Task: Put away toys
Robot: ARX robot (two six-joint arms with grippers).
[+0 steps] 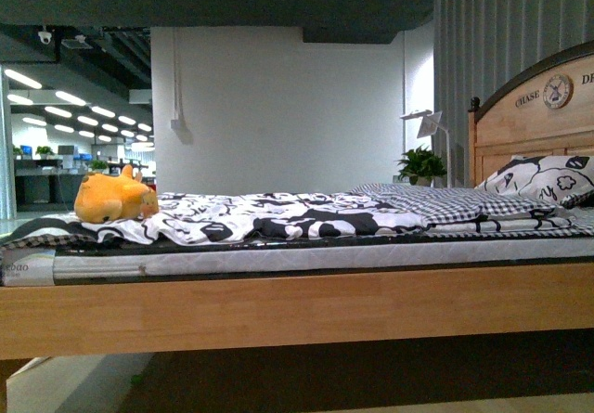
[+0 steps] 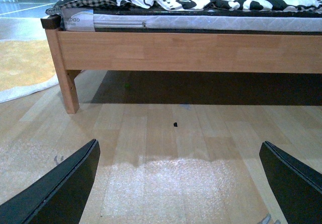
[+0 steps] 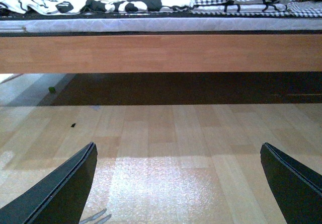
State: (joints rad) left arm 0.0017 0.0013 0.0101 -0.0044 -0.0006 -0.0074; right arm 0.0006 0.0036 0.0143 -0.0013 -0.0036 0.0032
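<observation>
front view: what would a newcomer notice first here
The orange plush toy stands out, sitting at the left end of the bed on a black-and-white quilt. At the right end, the wooden headboard bears a round emblem, with a patterned pillow below it.

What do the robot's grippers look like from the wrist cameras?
Both the left gripper and the right gripper show two matte black fingers, flat wedge-shaped blades tapering to narrow tips, with a thin paler edge line. No cables, markings or arm links are visible; the front view shows neither arm.
</observation>
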